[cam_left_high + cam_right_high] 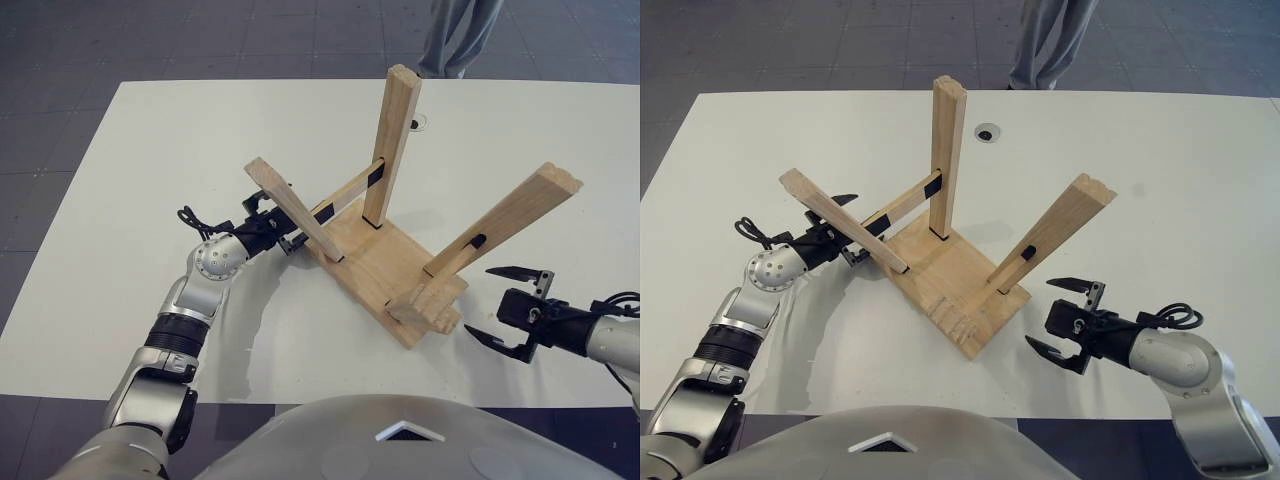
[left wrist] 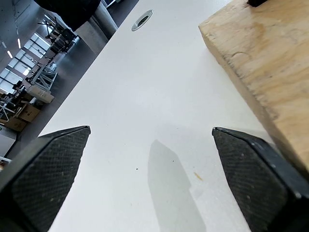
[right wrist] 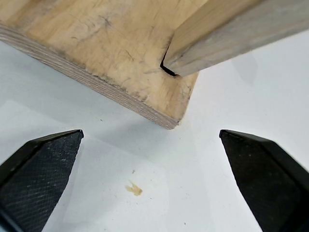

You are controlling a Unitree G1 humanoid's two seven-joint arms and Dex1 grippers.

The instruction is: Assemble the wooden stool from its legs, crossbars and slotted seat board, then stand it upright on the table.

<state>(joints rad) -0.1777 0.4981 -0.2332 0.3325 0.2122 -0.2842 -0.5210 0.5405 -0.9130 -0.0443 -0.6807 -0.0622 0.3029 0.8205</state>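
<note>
Press the leaning pale wooden leg into its slot, probably the step in hand, keeping the pale plywood seat board flat on the white table. Use the left gripper, spread wide and empty beside that leg; steady with the right gripper, likewise agape and empty, near the board's corner. Mind four slots holding legs, a black-tipped crossbar joining two

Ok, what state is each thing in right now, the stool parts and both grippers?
Seat board: lying flat on the table.
Legs: four standing in the board, pointing up.
Crossbar: joined between two legs.
Left gripper: open, empty.
Right gripper: open, empty.
</note>
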